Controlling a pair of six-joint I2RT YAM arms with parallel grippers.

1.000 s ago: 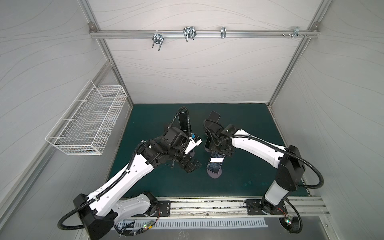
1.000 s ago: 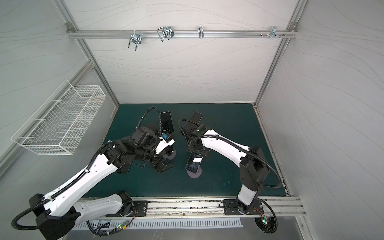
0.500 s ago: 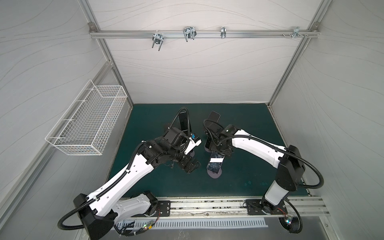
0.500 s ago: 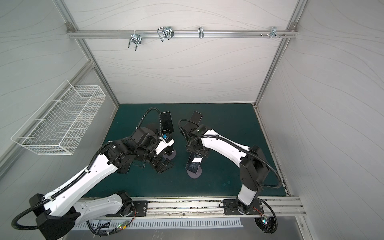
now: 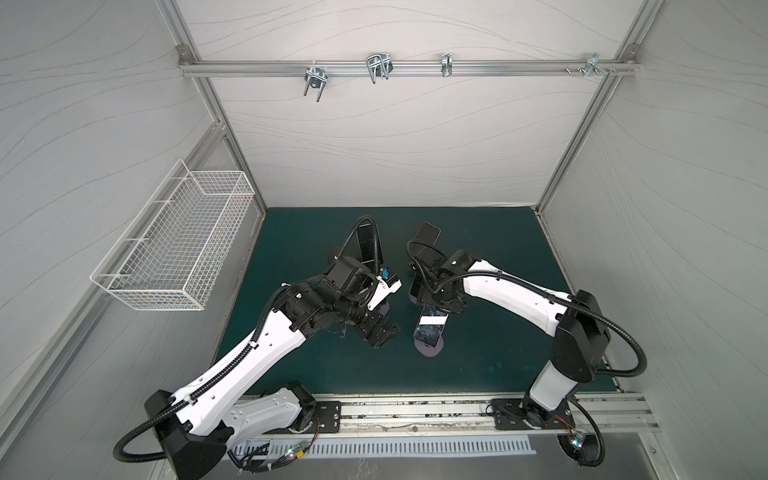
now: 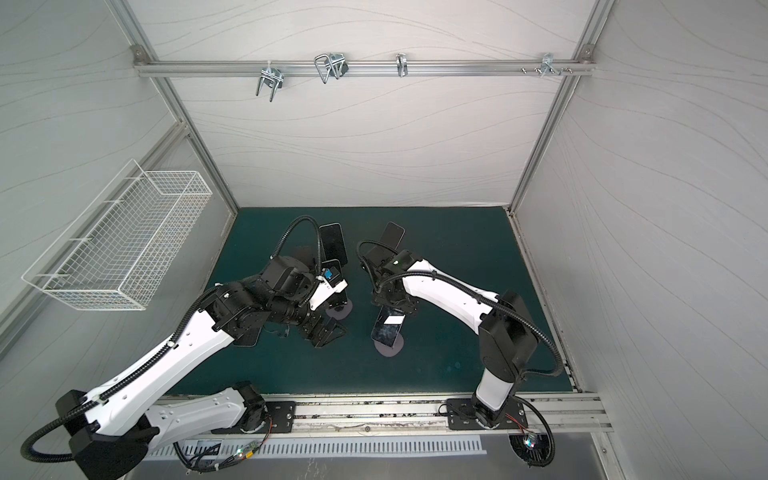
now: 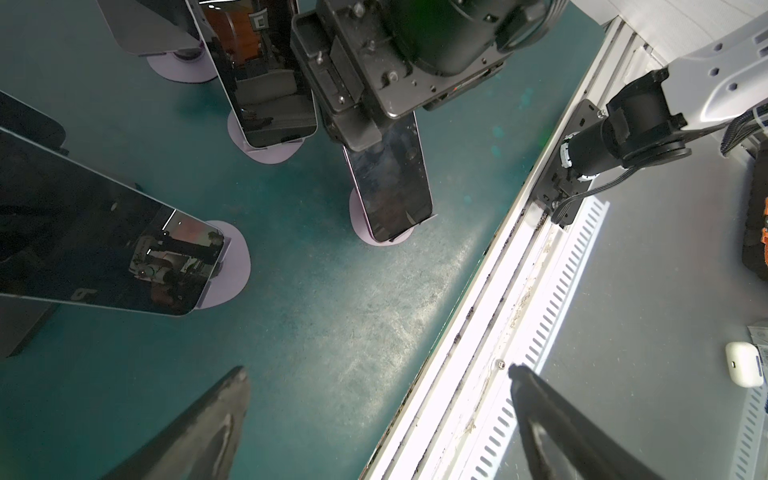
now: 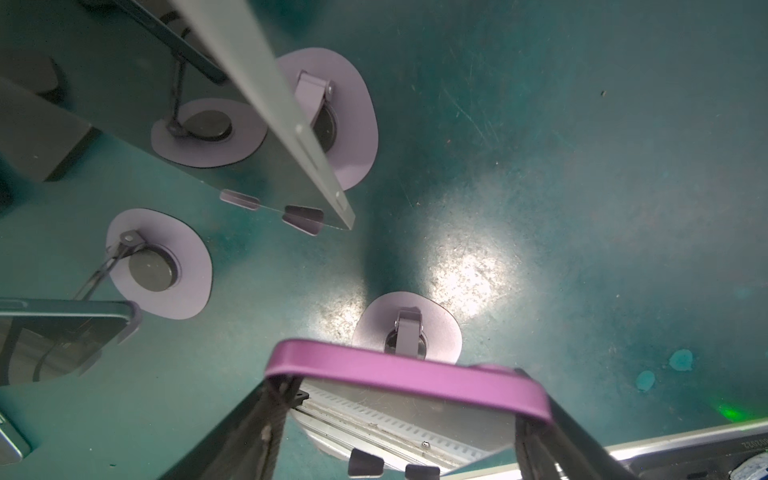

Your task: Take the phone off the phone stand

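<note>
A purple-edged phone [image 5: 432,330] [image 6: 386,328] [image 7: 390,187] leans on its lilac phone stand [image 5: 430,352] [image 6: 390,349] [image 7: 360,224] near the middle of the green mat, its lower end in the stand's lips. My right gripper [image 5: 436,305] [image 6: 395,309] [image 8: 405,399] is shut on the phone's upper end [image 8: 407,378], one finger on each long side. In the right wrist view the stand's round base [image 8: 440,328] shows behind the phone. My left gripper [image 5: 380,332] [image 6: 326,334] [image 7: 378,372] hangs open and empty just left of the phone.
Other dark phones stand on lilac bases behind and to the left [image 5: 365,245] [image 5: 428,237] [image 7: 270,83] [image 7: 104,249]. One phone lies flat under my left arm [image 6: 245,336]. A wire basket [image 5: 178,245] hangs on the left wall. The metal rail [image 5: 415,411] borders the mat's front.
</note>
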